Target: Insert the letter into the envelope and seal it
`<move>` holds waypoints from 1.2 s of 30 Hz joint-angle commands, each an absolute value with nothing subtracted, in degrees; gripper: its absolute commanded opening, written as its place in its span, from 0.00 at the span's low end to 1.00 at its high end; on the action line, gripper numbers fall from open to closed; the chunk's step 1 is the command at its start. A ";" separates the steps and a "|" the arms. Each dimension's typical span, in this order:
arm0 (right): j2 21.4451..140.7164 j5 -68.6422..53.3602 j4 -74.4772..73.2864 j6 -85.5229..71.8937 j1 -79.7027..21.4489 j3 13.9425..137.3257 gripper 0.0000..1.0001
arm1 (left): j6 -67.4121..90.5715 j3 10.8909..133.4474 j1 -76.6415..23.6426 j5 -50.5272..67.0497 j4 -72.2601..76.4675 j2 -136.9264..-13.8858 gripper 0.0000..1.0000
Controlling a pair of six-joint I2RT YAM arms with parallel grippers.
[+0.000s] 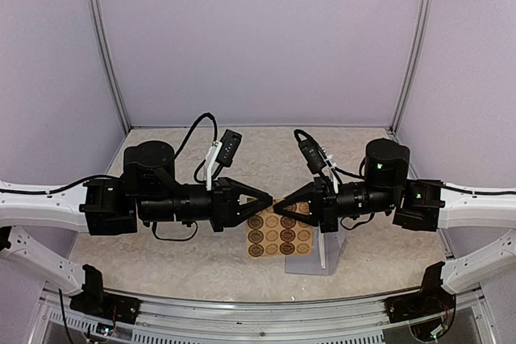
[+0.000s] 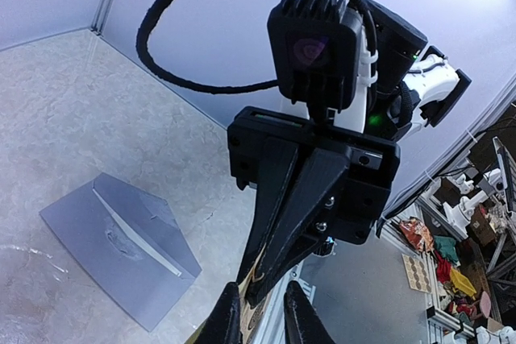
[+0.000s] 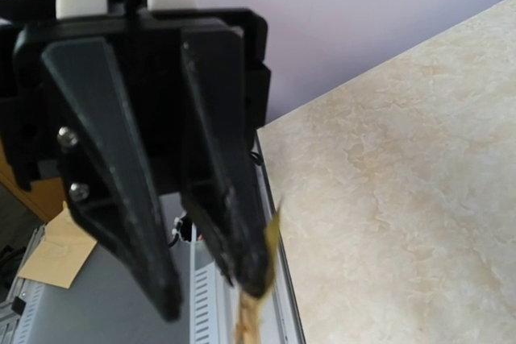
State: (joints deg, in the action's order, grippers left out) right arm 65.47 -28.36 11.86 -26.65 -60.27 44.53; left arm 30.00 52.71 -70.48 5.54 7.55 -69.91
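Looking down from above, two robot arms reach in from the sides and meet tip to tip over the middle of a pale, marbled tabletop (image 1: 177, 255). Each arm ends in two black tapered fingers.

One tan sticker sheet (image 1: 280, 237) sits right under the meeting point. It carries round brown stickers in rows of four. Three full rows show, and a further row is partly hidden beneath the fingertips.

The right fingers (image 1: 298, 197) are pressed together, pinching the top edge of the sticker sheet. The left wrist view shows a tan corner with one brown sticker caught at their tip.

The left fingers (image 1: 254, 196) are slightly spread, with a clear gap between the two tips. From the right wrist view, the sheet appears edge-on, just beside one of those tips. I cannot tell whether it touches.

One envelope (image 1: 306, 265), grey-lavender, lies flat on the tabletop below the right arm, just to the right of the sticker sheet. In the left wrist view the envelope (image 2: 121, 239) shows a triangular flap and one pale crease line.

Plain lavender walls (image 1: 258, 38) enclose three sides.
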 commanded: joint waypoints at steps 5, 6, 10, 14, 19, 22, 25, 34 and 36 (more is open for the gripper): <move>65.52 -28.03 11.34 -26.80 -60.97 46.23 0.00 | 29.82 52.41 -70.33 5.83 7.08 -70.62 0.15; 65.59 -28.04 11.34 -26.76 -60.93 46.31 0.00 | 29.80 52.42 -70.32 5.80 6.99 -70.66 0.15; 65.73 -28.25 11.34 -26.81 -60.95 46.49 0.00 | 29.55 52.47 -70.35 4.90 6.47 -70.66 0.13; 65.84 -28.36 11.19 -26.81 -61.00 46.58 0.00 | 29.44 52.49 -70.31 4.16 6.18 -70.73 0.11; 66.13 -28.65 11.16 -26.77 -60.97 46.82 0.00 | 29.19 52.61 -70.31 2.77 5.46 -70.71 0.10; 66.47 -28.87 11.16 -26.72 -60.99 47.01 0.00 | 29.05 52.75 -70.35 2.89 5.23 -71.00 0.11; 66.67 -28.92 11.16 -26.62 -60.98 47.19 0.00 | 28.87 52.97 -70.32 2.91 4.86 -71.49 0.11; 66.84 -29.00 11.07 -26.56 -60.93 47.24 0.00 | 28.30 53.09 -70.53 1.45 3.98 -71.46 0.11; 66.88 -29.09 11.07 -26.52 -61.00 47.28 0.00 | 28.30 53.13 -70.59 1.18 3.79 -71.46 0.13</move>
State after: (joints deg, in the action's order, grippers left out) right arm 66.67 -28.56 10.13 -26.65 -60.27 45.36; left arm 29.41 52.71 -70.48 2.31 5.30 -71.26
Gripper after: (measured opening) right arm 0.002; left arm 0.109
